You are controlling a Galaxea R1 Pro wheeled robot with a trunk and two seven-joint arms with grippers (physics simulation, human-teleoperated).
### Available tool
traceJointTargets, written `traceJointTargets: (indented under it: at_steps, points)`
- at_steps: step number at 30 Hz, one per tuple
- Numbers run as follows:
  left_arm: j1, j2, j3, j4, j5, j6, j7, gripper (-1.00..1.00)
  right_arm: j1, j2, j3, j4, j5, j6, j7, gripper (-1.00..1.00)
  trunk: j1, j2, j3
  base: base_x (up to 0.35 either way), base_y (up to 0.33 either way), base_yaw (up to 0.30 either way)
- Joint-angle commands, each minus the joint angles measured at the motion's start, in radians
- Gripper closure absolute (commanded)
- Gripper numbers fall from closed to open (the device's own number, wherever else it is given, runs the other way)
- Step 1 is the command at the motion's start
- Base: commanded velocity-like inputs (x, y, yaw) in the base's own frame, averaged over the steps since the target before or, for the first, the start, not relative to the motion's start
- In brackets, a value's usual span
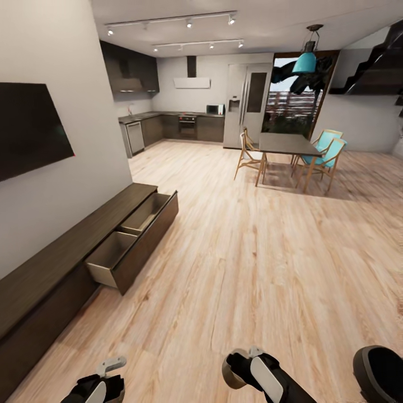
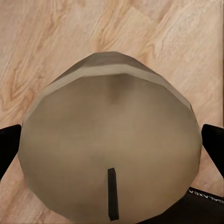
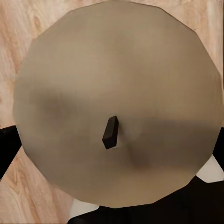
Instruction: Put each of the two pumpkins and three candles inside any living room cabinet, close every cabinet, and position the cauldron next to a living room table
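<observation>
A tan candle (image 2: 109,149) is clamped in the left end effector (image 2: 112,144), its dark fingers pressed against either flank, and a second candle (image 3: 116,102) is gripped the same way by the right end effector (image 3: 114,140), both carried above the wooden floor (image 1: 252,268). The long dark cabinet (image 1: 50,263) is seen along the wall at left, with one drawer (image 1: 131,238) pulled open. The candles are judged light, rigid and smooth-sided; a grip across the cylinder's middle is best kept, since wax could slip.
</observation>
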Motion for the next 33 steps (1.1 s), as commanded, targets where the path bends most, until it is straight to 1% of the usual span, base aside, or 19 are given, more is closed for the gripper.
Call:
traceJointTargets:
  at_steps: [1,12,17,23,33]
  points:
    - [0.0,0.002,-0.006,-0.002,0.01,0.002,0.01,1.0,-0.001,-0.001,0.005,-0.002,-0.008,0.001,-0.008,1.0,0.0,-0.001,0.0,0.0,0.0,-0.187]
    - [0.0,0.002,-0.007,-0.002,0.01,0.002,0.01,1.0,-0.001,-0.001,0.005,-0.001,-0.008,0.0,-0.008,1.0,0.0,-0.001,0.015,0.004,0.0,-0.187]
    - [0.0,0.002,-0.007,-0.002,0.01,0.002,0.01,1.0,-0.001,-0.001,0.005,-0.001,-0.008,0.0,-0.008,1.0,0.0,-0.001,0.022,0.107,0.0,-0.187]
    - [0.0,0.002,-0.007,-0.002,0.009,0.002,0.01,1.0,-0.001,-0.001,0.005,-0.001,-0.008,0.0,-0.008,1.0,0.0,-0.001,0.029,0.235,0.0,-0.166]
    - [0.0,0.002,-0.008,-0.002,0.009,0.002,0.01,1.0,-0.001,-0.001,0.005,-0.002,-0.008,0.0,-0.009,1.0,0.0,-0.001,0.031,0.327,0.0,-0.023]
